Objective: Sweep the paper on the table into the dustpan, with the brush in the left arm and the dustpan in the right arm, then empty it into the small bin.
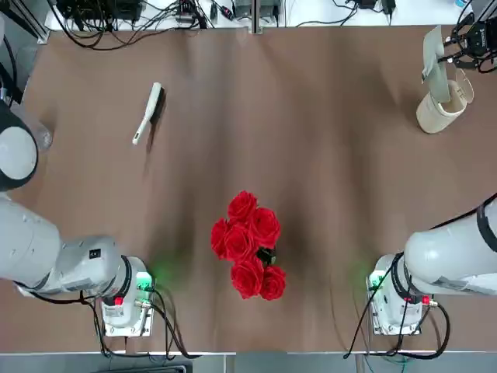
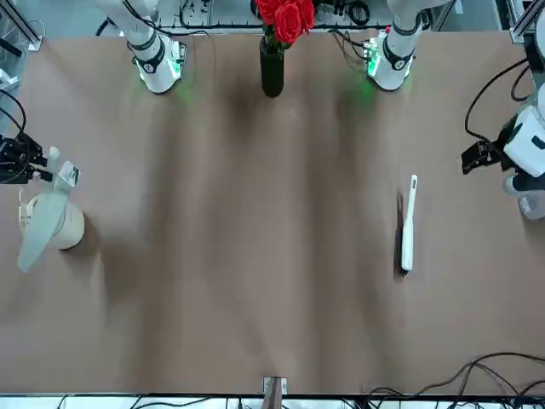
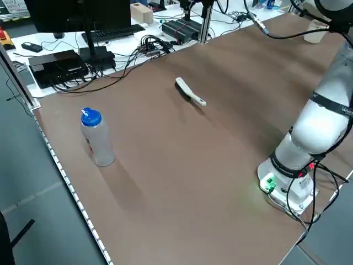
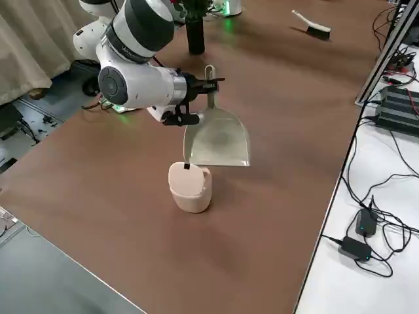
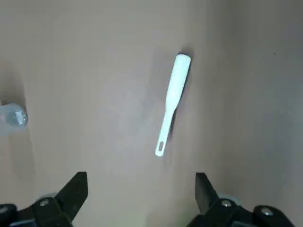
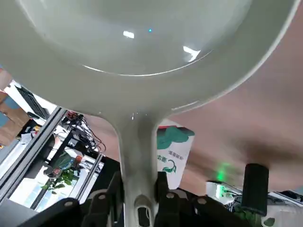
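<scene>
The dustpan (image 4: 216,137) hangs scoop-down, its lip just over the small bin (image 4: 190,186) at the table's far right corner. My right gripper (image 4: 194,98) is shut on its handle (image 6: 137,156). From overhead the dustpan (image 1: 437,66) overlaps the bin (image 1: 444,110). The brush (image 1: 147,113) lies flat on the table (image 1: 311,155) at the far left, held by nothing. My left gripper (image 5: 139,189) hovers open well above the brush (image 5: 171,101), its fingers (image 5: 75,189) apart and empty. No paper shows on the table in any view.
A dark vase of red roses (image 1: 250,245) stands between the arm bases. A clear bottle with a blue cap (image 3: 96,138) stands near the table's left edge. Cables and electronics (image 1: 132,15) lie beyond the far edge.
</scene>
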Robot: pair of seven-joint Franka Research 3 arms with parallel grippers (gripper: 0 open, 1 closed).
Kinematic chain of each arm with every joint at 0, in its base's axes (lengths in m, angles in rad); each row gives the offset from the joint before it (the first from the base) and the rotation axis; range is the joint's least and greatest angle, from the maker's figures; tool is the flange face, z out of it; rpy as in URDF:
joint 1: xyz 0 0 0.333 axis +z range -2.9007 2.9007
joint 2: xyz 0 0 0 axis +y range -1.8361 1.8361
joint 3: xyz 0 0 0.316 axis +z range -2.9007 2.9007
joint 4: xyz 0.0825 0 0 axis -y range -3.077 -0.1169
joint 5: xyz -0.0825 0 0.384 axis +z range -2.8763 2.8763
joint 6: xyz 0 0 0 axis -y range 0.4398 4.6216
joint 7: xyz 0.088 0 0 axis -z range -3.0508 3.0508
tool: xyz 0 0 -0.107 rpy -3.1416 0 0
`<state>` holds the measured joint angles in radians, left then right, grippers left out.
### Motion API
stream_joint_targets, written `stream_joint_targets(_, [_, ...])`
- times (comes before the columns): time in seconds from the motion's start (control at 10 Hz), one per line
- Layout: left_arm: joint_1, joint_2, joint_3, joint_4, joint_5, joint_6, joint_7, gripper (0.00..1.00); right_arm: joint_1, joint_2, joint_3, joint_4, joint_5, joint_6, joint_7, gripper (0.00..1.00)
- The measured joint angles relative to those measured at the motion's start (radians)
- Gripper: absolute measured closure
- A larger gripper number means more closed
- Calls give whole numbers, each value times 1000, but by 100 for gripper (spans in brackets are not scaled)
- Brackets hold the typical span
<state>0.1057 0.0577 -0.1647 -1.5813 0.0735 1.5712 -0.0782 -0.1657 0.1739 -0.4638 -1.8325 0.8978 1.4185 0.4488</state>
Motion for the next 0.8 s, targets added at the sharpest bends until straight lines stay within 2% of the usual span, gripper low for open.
stream_joint_targets(0.2, [-19, -13, 17, 3, -52, -10, -1, 0, 5, 0, 6, 9, -19, -2, -5, 67])
stream_joint_targets(0.3, [-19, -21, 17, 12, -71, -21, -3, 0, 9, -2, 26, 18, -58, 8, -38, 67])
stream_joint_targets(0.6, [-33, -45, 14, 37, -86, -66, -5, 0, 24, -37, 175, 41, -209, 117, -146, 67])
stream_joint_targets(0.8, [-80, -44, 17, 37, -86, -66, -14, 0, 31, -69, 285, 44, -334, 162, -281, 67])
